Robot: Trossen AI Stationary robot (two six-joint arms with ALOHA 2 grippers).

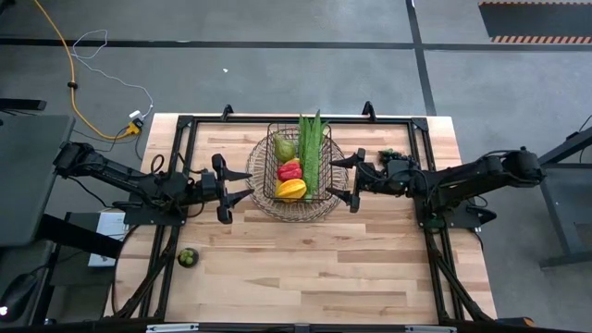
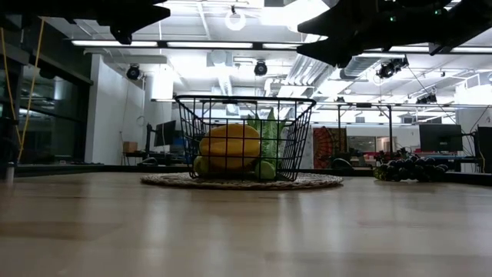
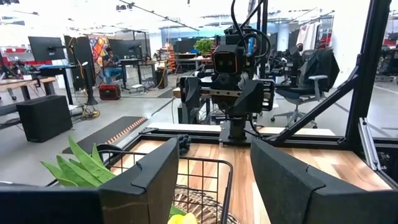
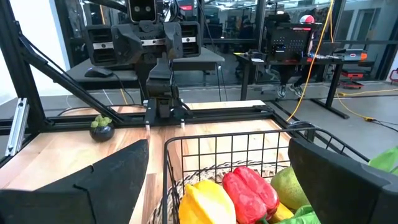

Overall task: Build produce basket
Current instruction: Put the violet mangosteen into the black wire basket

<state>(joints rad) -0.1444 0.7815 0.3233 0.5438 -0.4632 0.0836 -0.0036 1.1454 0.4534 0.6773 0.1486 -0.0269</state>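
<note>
The dark wire basket [image 1: 296, 172] stands on a round woven mat [image 2: 307, 181] at the table's middle. In it lie a green leafy bunch [image 1: 311, 148], a green pear [image 1: 284, 148], a red pepper [image 4: 250, 190] and a yellow-orange star fruit [image 4: 205, 202]. A small dark green round fruit [image 1: 188, 257] sits on the table near its left front. Dark grapes [image 2: 403, 169] lie at the far right. My left gripper [image 1: 242, 185] hovers open just left of the basket. My right gripper [image 1: 338, 180] hovers open just right of it. Both point level at the basket from above rim height and hold nothing.
A black metal frame [image 1: 185, 139] runs along the table's left, far and right sides, and both arm bases stand on it. Bare wooden tabletop [image 1: 314, 268] stretches between the basket and the near edge.
</note>
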